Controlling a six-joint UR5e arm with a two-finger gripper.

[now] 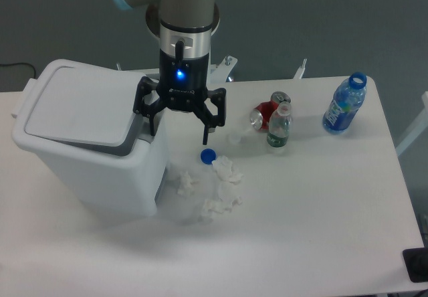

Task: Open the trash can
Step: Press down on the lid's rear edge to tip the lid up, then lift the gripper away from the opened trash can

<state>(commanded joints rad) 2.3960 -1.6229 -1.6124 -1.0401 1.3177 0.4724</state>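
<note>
We see the trash can (87, 153) at the left end of the table (321, 210), lid (77, 110) popped: its front edge is lifted off the rim and a dark gap shows under it on the side facing the gripper. Lid is only partly raised, tilted up, hinge side away from the arm.

Gripper (179, 131) hangs tilted just beside the can's right front corner, fingers spread wide, nothing between them. One finger (151, 122) sits right at the can's right rim next to the raised lid edge; we can't tell if it's touching. The other finger (205, 131) points down over the table, clear of the can. Blue light is on at the wrist.

Right of the can, near its base: blue bottle cap (208, 155), then crumpled tissues (217, 186) just beside the can's lower right side. Farther right of the can: red can (267, 113) lying on its side, small clear bottle (279, 128) upright touching it, and an open blue bottle (344, 104) well apart near the far right edge.
</note>
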